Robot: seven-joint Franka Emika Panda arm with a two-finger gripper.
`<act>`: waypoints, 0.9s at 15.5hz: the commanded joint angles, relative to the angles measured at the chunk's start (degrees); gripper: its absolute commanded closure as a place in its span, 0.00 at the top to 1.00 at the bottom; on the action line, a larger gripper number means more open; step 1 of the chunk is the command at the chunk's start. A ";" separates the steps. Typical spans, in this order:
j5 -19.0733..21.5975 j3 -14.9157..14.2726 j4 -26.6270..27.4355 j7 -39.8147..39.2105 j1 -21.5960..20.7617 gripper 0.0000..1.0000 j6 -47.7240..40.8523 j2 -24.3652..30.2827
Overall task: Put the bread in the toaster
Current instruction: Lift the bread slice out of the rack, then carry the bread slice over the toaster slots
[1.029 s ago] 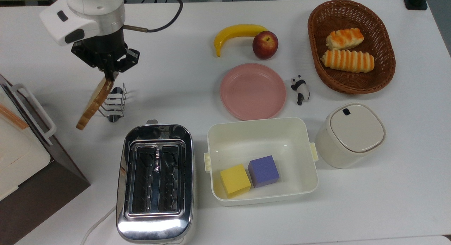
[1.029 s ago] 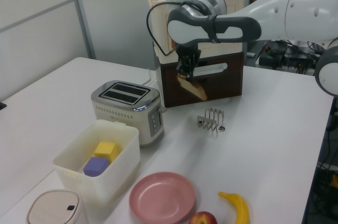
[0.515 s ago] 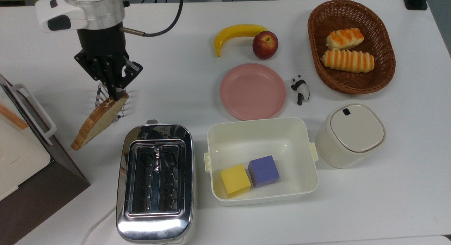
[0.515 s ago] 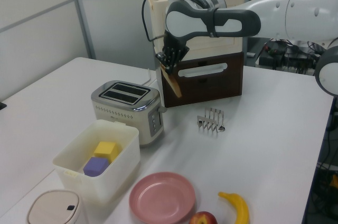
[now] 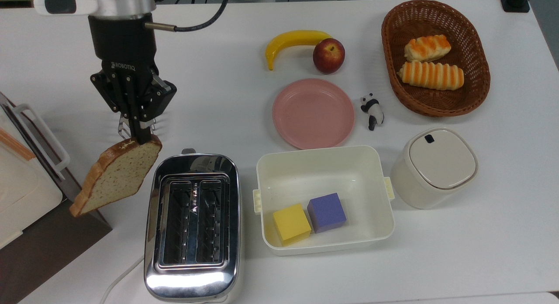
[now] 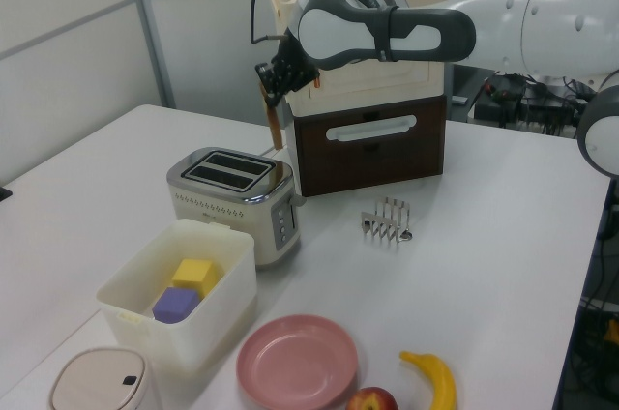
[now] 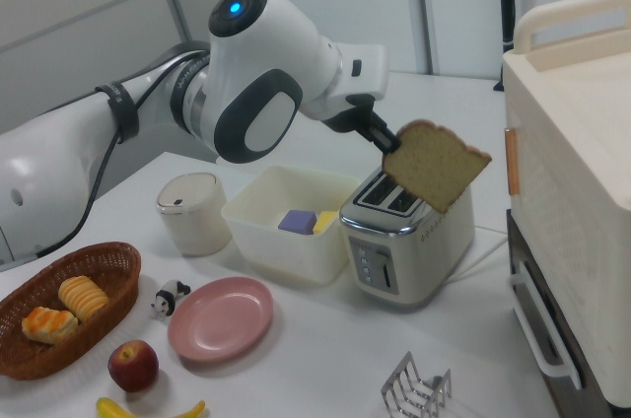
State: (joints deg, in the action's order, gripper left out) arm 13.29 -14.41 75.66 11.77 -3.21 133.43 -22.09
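Note:
My gripper (image 5: 142, 139) is shut on the top edge of the bread (image 5: 117, 176), a tan slice with brown crust that hangs tilted in the air. The slice sits just off the top view's left of the chrome two-slot toaster (image 5: 192, 283), near its back end and above the table. In the left view the bread (image 6: 276, 126) hangs edge-on below the gripper (image 6: 274, 93), above and behind the toaster (image 6: 232, 190). In the right view the bread (image 7: 435, 166) is held by the gripper (image 7: 386, 143) over the toaster (image 7: 409, 245). Both slots look empty.
A wire toast rack (image 6: 387, 219) stands behind the toaster. A white and brown box appliance (image 5: 26, 199) is close on the top view's left. A white tub (image 5: 323, 152) with two cubes, a pink plate (image 5: 313, 114), a canister (image 5: 434, 166), fruit and a basket (image 5: 476, 77) lie to the top view's right.
The gripper has carried the bread away from the toast rack toward the toaster, lifting it higher. The slice has turned so its flat face shows more in the top view.

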 commanded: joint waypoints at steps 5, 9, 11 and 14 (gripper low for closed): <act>1.30 1.84 1.24 -1.74 -2.50 0.00 6.58 0.55; 2.09 3.34 1.68 -6.32 -2.42 0.00 6.58 0.38; 3.41 3.78 1.86 -8.77 -2.33 0.00 6.49 0.29; 4.03 3.78 2.82 -11.59 -2.42 0.00 6.32 0.03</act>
State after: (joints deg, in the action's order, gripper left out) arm 15.47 -10.83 76.04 4.41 -5.43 138.28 -22.89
